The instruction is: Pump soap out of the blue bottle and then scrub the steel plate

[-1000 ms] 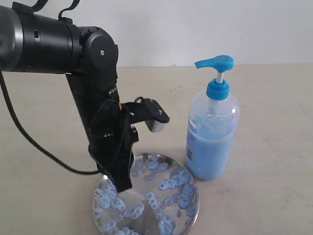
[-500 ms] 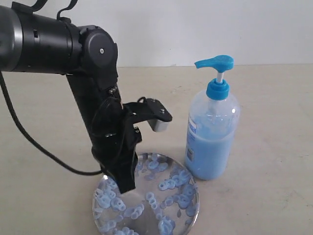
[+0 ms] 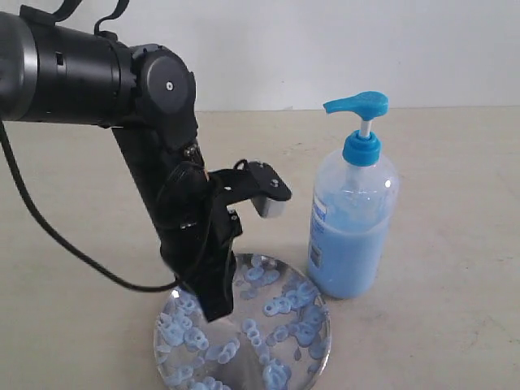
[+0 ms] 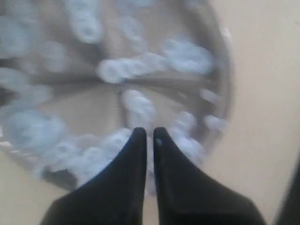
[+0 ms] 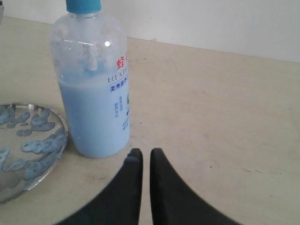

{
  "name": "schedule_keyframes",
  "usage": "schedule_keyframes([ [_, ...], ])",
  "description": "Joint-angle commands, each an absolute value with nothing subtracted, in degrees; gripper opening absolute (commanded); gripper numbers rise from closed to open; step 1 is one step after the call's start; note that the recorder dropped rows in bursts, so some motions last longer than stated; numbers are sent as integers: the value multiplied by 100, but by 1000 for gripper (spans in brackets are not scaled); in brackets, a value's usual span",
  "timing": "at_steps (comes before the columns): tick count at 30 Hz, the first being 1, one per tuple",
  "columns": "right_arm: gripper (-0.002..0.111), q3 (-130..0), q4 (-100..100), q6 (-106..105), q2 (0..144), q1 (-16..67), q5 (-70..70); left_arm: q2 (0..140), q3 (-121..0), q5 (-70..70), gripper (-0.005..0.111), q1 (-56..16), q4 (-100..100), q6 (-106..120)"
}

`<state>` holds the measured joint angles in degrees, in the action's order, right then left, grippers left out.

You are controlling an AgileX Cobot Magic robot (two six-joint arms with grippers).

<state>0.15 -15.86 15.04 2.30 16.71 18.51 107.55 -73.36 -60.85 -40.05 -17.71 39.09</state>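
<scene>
The pumping step is looking finished: soap (image 3: pixel 280 306) is lying all over the steel plate (image 3: pixel 327 329) in pale blue blobs and rings. The scrubbing is what is left. Judging by the pose, it is under way or about to start.

The left gripper (image 3: pixel 213 313) is pointing down over the left-middle of the plate. Its fingers are drawn together with only a thin slit showing in the wrist view (image 4: pixel 149 133), and nothing is visible between them. That view is blurred, so whether the tips are touching the metal cannot be told. No sponge or cloth is showing.

The right gripper (image 5: pixel 142 154) is held back from the bottle, its fingers likewise together on nothing.

The plate is lying flat at the near edge of the worktop, round, shiny and mirror-like, with a low rim. The blue bottle (image 3: pixel 351 236) is standing upright just beside its right rim. It is clear rounded plastic, more than half full of opaque liquid, with a small printed label. The bright blue pump head (image 3: pixel 357 104) is sitting raised on a white stem.
</scene>
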Motion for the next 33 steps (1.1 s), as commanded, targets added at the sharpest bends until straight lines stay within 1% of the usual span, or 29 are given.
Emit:
schedule_keyframes([
  [1, 3, 0, -1600, 1468, 189, 1649, 1848, 10686, -7326, -4337, 4, -3999, -1102, 1717],
  [3, 3, 0, -1600, 1468, 189, 1649, 1848, 10457, -7210, -3915, 4, -3999, -1191, 1729],
  [5, 3, 0, -1600, 1468, 189, 1649, 1848, 9932, -6899, -3111, 4, -3999, -1217, 1569],
  [6, 3, 0, -1600, 1468, 189, 1649, 1848, 9122, -6371, -1987, 4, -3999, -1217, 1521],
  [7, 3, 0, -1600, 1468, 189, 1649, 1848, 8622, -5974, -1242, 4, -4050, -1217, 1640],
  [8, 3, 0, -1600, 1468, 189, 1649, 1848, 7603, -5093, 154, 4, -4141, -1217, 1903],
  [9, 3, 0, -1600, 1468, 189, 1649, 1848, 7026, -4705, 582, 4, -4195, -1217, 1902],
  [10, 3, 0, -1600, 1468, 189, 1649, 1848, 5982, -4096, 765, 4, -4207, -1217, 1845],
  [11, 3, 0, -1600, 1468, 189, 1649, 1848, 5617, -3904, 657, 4, -4207, -1217, 1814],
  [12, 3, 0, -1600, 1468, 189, 1649, 1848, 4811, -3500, 268, 4, -4192, -1229, 1718],
  [13, 3, 0, -1600, 1468, 189, 1649, 1848, 4438, -3376, 0, 4, -4192, -1309, 1650],
  [15, 3, 0, -1600, 1468, 189, 1649, 1848, 3195, -3106, -1599, 4, -4127, -1051, 1584],
  [18, 3, 0, -1600, 1468, 189, 1649, 1848, 1820, -3056, -3368, 4, -4104, 0, 1504],
  [19, 3, 0, -1600, 1479, 189, 1649, 1848, 1398, -3056, -3985, 4, -4104, 547, 1001],
  [21, 3, 0, -1600, 1479, 189, 1649, 1848, 829, -3033, -4464, 4, -4104, 1109, 263],
  [23, 3, 0, -1600, 1479, 189, 1649, 1848, 570, -2929, -4211, 4, -4104, 1191, 208],
  [24, 3, 0, -1600, 1479, 189, 1649, 1848, 446, -2837, -3889, 4, -3992, 1247, 208],
  [26, 3, 0, -1600, 1479, 189, 1649, 1848, 321, -2562, -3106, 4, -3450, 1052, 208],
  [29, 3, 0, -1600, 1479, 189, 1649, 1848, 287, -1977, -2282, 4, -2262, 79, 459],
  [31, 3, 0, -1600, 1489, 189, 1649, 1848, 287, -1545, -2131, 4, -1454, -1109, 987],
  [33, 3, 0, -1600, 1489, 189, 1649, 1848, 249, -1097, -2077, 4, -700, -1856, 1776],
])
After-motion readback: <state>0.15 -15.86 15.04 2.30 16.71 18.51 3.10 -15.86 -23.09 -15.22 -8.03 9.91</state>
